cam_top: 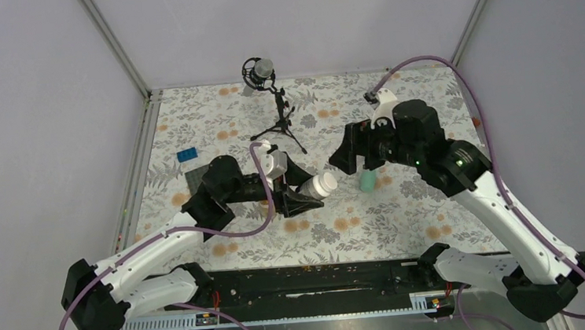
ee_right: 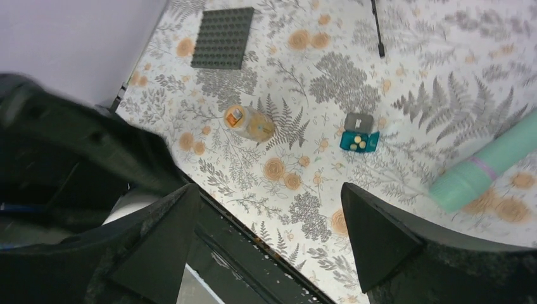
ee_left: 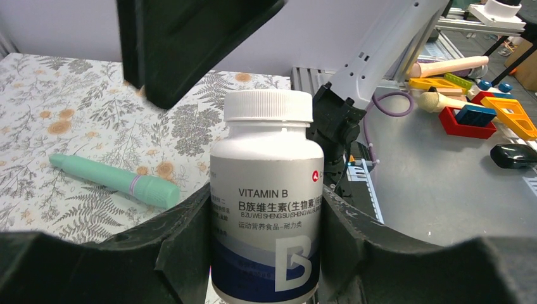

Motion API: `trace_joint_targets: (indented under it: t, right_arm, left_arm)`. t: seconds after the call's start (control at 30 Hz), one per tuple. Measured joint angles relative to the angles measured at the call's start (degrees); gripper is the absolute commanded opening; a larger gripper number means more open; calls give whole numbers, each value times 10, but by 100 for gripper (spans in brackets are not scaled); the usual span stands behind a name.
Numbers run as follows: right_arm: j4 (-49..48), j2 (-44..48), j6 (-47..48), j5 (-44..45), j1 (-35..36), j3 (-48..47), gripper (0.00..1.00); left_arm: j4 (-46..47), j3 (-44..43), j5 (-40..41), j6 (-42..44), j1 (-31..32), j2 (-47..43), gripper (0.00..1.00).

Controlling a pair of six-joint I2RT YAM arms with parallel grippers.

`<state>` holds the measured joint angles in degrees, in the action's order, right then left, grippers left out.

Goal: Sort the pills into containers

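We see the left arm stretched well above the surface (cam_top: pixel 405 227), its end effector (ee_left: pixel 263 212) closed partway around a white capped bottle (ee_left: pixel 267 145). The right arm bends over the middle, its end effector (ee_right: pixel 269 190) spread wide and holding nothing, above the mint-green tube (ee_right: pixel 487 166), which lies flat on the surface. Near the tube sits the teal box (ee_right: pixel 346 143) with a few pale pills (ee_right: pixel 359 141) inside and a grey piece (ee_right: pixel 359 120) just beside it. A small clear jar (ee_right: pixel 249 123) with orange contents stands upright nearby. On the bottle's label we read "VITAMIN B" and a large "B".
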<state>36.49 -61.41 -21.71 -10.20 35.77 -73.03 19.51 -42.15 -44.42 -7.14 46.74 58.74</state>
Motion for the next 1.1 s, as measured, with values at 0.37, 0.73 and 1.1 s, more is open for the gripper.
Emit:
trace_joint_targets:
  t: [0.37, 0.73, 1.1]
  right_arm:
    - [8, 74, 168, -216, -3, -14, 92]
    - [43, 17, 280, -320, -3, -27, 67]
    - [51, -15, 271, -330, -3, -44, 45]
  left_arm:
    - [-33, -33, -10, 0, 0, 34, 0]
    - [-49, -51, -72, 0, 0, 62, 0]
    - [-62, -51, -74, 0, -3, 63, 0]
